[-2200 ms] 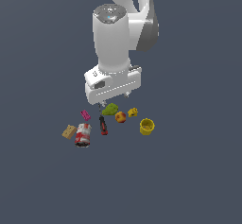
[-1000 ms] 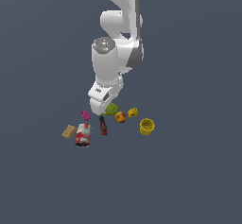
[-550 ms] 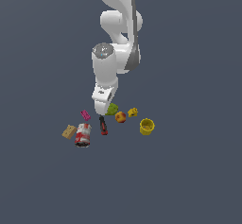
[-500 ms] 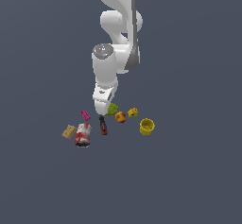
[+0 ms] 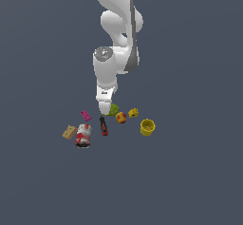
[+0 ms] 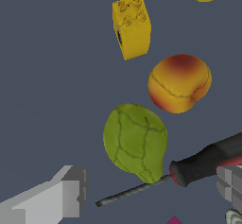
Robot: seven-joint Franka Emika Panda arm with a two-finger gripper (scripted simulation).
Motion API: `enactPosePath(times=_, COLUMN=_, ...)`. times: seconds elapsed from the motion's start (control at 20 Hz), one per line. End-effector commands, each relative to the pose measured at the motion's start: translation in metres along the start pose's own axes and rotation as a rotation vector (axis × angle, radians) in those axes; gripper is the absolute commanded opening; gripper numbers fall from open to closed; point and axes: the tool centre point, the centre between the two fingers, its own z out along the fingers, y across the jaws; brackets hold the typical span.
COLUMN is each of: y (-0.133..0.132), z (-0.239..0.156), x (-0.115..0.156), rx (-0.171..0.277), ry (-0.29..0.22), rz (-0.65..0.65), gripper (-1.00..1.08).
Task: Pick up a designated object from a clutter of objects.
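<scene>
The designated object, an olive-green lumpy pear [image 6: 134, 142], lies on the dark floor in the clutter; in the exterior view the pear [image 5: 114, 109] is partly hidden behind my fingers. My gripper [image 5: 105, 111] is open and low over the clutter. In the wrist view the gripper [image 6: 151, 189] is empty, with one finger [image 6: 66, 197] on each side. The pear lies just ahead of the gap, apart from both fingers. The red-black screwdriver [image 6: 208, 159] lies against the pear's narrow end, its shaft crossing between the fingers.
Around the pear lie a red-yellow fruit [image 5: 121, 117], a yellow block [image 5: 133, 112], a yellow cup [image 5: 147, 127], the screwdriver [image 5: 103, 126], a pink block [image 5: 85, 116], a red-white can [image 5: 84, 135] and a tan block [image 5: 70, 132]. The fruit [image 6: 178, 82] and yellow block [image 6: 131, 25] lie beyond the pear.
The arm has turned its hand and come down toward the clutter; the fingers now stand just beside the green pear. No object has moved.
</scene>
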Motion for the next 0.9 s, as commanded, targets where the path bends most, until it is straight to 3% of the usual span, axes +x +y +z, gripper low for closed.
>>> enactPosePath(times=0.0, y=-0.003, z=0.002, x=-0.001, rx=0.0, ry=0.001, rz=-0.023, gripper=1.0)
enactPosePath(times=0.5, y=-0.004, z=0.008, x=-0.001, rx=0.0, ry=0.002, rz=-0.035, gripper=1.0)
enactPosePath(times=0.85, y=-0.005, z=0.033, x=-0.001, rx=0.0, ry=0.002, rz=-0.037, gripper=1.0)
